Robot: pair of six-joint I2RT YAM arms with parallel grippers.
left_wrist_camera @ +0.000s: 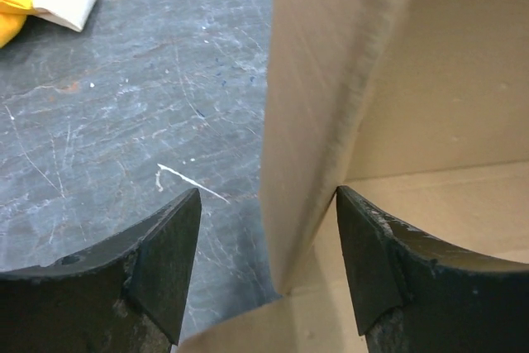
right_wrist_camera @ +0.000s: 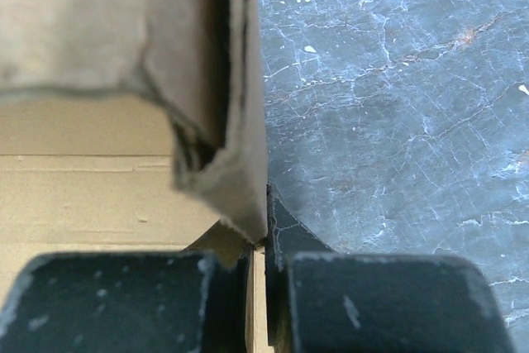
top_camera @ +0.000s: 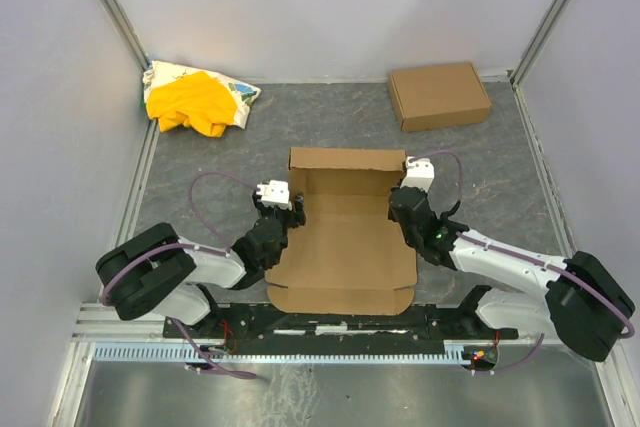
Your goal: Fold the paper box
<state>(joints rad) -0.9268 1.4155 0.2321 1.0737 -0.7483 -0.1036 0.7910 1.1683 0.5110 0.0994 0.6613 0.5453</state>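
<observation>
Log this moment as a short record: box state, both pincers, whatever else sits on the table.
paper box: partly folded, far wall upright, near panel flat
left pincer: open, jaws astride the box's left side wall
right pincer: shut on the box's right side wall
other items: closed cardboard box far right; yellow-and-white cloth far left
surface: dark grey table

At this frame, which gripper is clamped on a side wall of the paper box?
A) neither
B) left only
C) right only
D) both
C: the right gripper has its fingers pressed together on the right-hand wall of the paper box, while the left gripper stands open, one finger on each side of the left-hand wall.
</observation>
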